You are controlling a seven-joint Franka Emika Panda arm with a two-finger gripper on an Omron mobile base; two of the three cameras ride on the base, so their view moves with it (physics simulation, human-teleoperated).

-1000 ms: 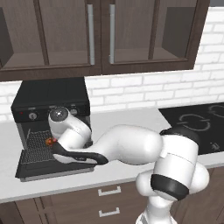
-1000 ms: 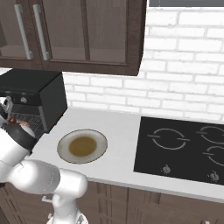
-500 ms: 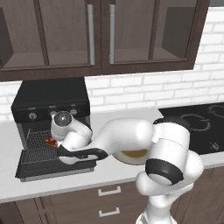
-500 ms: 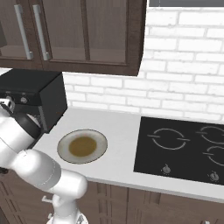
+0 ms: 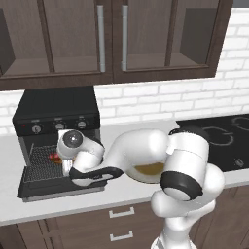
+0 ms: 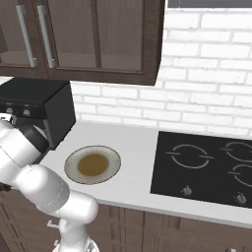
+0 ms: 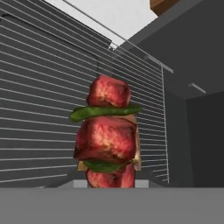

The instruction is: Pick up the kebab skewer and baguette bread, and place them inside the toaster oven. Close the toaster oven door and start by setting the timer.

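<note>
At the left of the left base view the toaster oven (image 5: 56, 116) stands on the counter (image 5: 121, 194) with the toaster oven door (image 5: 58, 187) dropped flat toward the camera and the wire rack (image 5: 41, 163) behind it. The arm reaches across from the lower right, and its wrist sits right at the oven's mouth, over the open door. Just left of the wrist a bit of red shows against the rack: the kebab skewer (image 5: 55, 156), already inside the opening.

The hand view makes the relation plain. The hand (image 7: 109, 186) is clamped on the kebab skewer (image 7: 107, 135), which rises straight out from between the tips along the hand's own line of sight, red chunks and green slices stacked toward the top of the frame. So the skewer's long axis runs on from the hand, pointing left across the oven, not into it. Behind it the rack's wires (image 7: 39, 87) spread across the left and centre; how close the skewer is to them I cannot tell. In the upper right corner an orange-brown edge is probably the baguette bread (image 7: 162, 4), though too little shows to be sure.

The coming move, I judge, is a release onto the rack, then a straight pull back.

Further right, in the right base view, the plate (image 6: 92, 164) lies on the counter beside the oven, with the cooktop (image 6: 206, 167) at far right.
</note>
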